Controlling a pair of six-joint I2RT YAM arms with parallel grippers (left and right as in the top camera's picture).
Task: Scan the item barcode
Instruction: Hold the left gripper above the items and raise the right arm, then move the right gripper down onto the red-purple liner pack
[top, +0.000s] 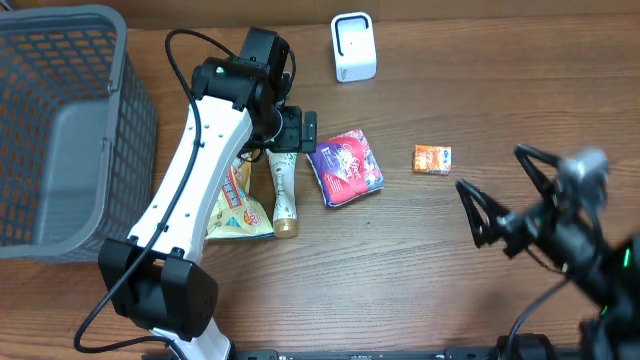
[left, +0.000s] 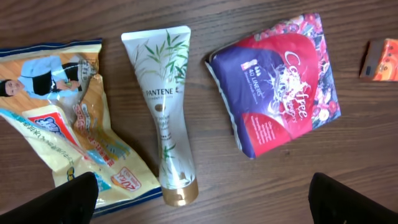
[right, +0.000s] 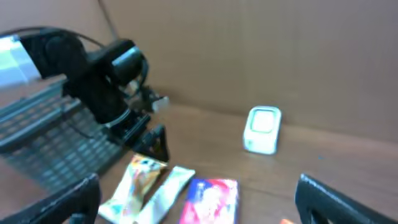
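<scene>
When viewed from overhead, showed a brown wood-grain table (top: 420, 270) with four grocery items lying flat near its centre. Found them in a row running from 9 o'clock to 3 o'clock:
- a crumpled yellow foil snack bag (top: 238, 205);
- just beside it, a slim white plastic shampoo tube (top: 284, 190);
- close by, a purple and red soft pack of liners (top: 345, 167);
- well apart at the 3 o'clock end, a small orange cardboard box (top: 432, 159).

Saw the shampoo tube lying lengthwise, crimped end toward 12 o'clock and gold cap (left: 180, 194) toward 6 o'clock. Could not tell from these views which of the four was the one for scanning.

Noted a small white rounded barcode scanner (top: 353, 47) at 12 o'clock, upright near the far edge and well apart from every item. Noted a grey plastic mesh basket (top: 60, 18) filling the 9 to 10 o'clock corner.

Found the black left gripper (top: 298, 132), at the end of a white arm (top: 205, 170), hanging above the crimped end of the shampoo tube with jaws spread wide, holding nothing. Through its wrist camera, saw two dark fingertips (left: 68, 199) at the lower corners, with the gold cap low in the middle, the snack bag at 9 o'clock and the pack of liners at 2 o'clock.

Found the right gripper (top: 488, 167) at 4 o'clock of the table, pointed toward 10 o'clock, jaws likewise spread wide, gripping nothing, apart from every item.
</scene>
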